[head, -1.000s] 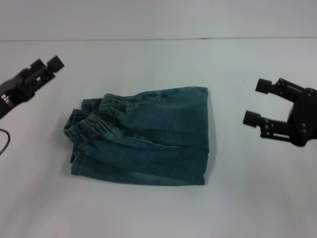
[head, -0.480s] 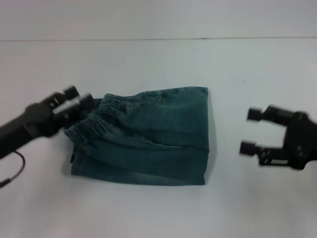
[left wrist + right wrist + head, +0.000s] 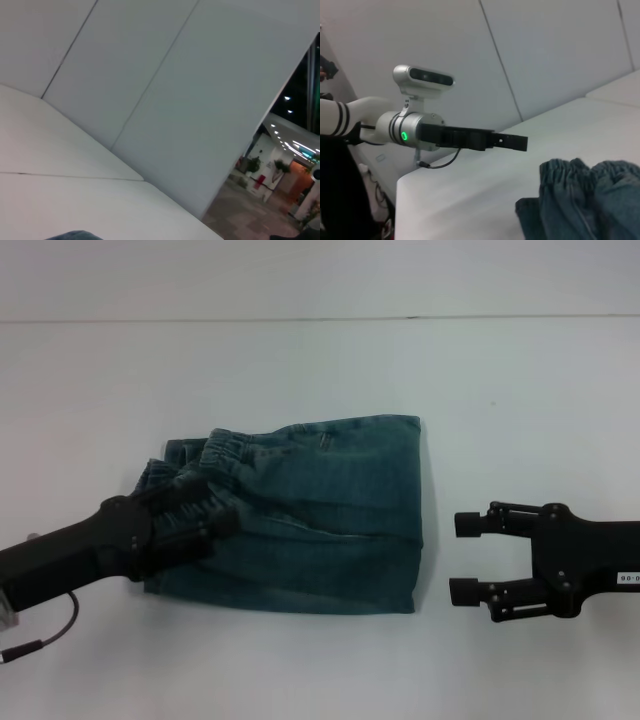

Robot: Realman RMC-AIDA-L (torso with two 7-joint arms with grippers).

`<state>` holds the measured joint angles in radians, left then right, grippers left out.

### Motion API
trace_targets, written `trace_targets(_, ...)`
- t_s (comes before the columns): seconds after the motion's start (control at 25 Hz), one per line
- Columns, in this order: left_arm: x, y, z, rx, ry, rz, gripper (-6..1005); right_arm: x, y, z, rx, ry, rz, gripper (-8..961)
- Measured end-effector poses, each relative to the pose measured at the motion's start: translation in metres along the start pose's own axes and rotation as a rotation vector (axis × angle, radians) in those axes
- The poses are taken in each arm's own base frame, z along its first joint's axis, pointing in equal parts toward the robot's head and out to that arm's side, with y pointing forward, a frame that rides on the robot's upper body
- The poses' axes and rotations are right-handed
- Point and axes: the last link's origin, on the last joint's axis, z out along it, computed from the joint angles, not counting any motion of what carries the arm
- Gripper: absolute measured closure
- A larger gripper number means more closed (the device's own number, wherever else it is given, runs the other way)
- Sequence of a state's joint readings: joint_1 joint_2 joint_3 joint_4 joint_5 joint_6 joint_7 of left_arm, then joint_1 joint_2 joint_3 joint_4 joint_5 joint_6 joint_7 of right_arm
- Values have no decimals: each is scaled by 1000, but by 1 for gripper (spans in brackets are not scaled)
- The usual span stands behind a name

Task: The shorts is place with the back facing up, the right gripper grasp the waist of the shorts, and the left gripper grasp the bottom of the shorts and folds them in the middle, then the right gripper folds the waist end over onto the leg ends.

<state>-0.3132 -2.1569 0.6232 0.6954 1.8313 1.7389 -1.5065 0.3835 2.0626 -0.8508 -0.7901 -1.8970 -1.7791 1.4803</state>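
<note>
The shorts lie folded on the white table, a compact blue-green denim bundle near the middle of the head view. The crinkled waist of the shorts is bunched at the left end, in ruffled layers one on another, and the straight right edge of the bundle runs from far to near. A small stitched mark shows on the far part of the denim, toward the right.

The left gripper reaches in from the near left, low over the table, and its black fingers lie across the ruffled waist at the left end of the bundle. Its tip overlaps the denim in the head view; whether it touches the cloth cannot be told, but its claw is wide open and does not pinch it. A thin cable trails from its arm near the left edge of the table. In the right wrist view the same gripper shows as a long black claw on a silver wrist with a green ring light, stretched out level above the table, with the gathered waist heaped on the table nearer the camera.

The right gripper hangs to the right of the shorts, clear of the cloth, with its claw spread wide and its two fingertips pointing left toward the straight right edge. It holds nothing.

The left wrist view shows white table, pale wall panels, a sliver of denim at the edge and the room beyond the panels at the right.
</note>
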Motion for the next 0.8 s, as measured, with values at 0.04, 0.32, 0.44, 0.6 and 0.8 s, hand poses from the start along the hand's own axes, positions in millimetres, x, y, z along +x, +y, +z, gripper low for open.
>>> trace_targets(0.04, -1, 1, 1, -6, -3, 5, 108, 0, 0, 0, -3, 5, 3, 14)
trace_targets(0.32, -7, 3, 9, -42, -42, -1, 107, -1, 0, -2, -4, 11, 4, 15)
trace_targets(0.44, -9, 4, 14, -62, -62, 1, 107, -1, 0, -1, -6, 13, 4, 15)
trace_targets(0.6, -10, 6, 16, -80, -75, 4, 107, -1, 0, 1, -16, 27, 13, 15)
trace_targets(0.8, -10, 9, 19, -108, -86, 7, 108, 0, 1, 3, -21, 39, 13, 15)
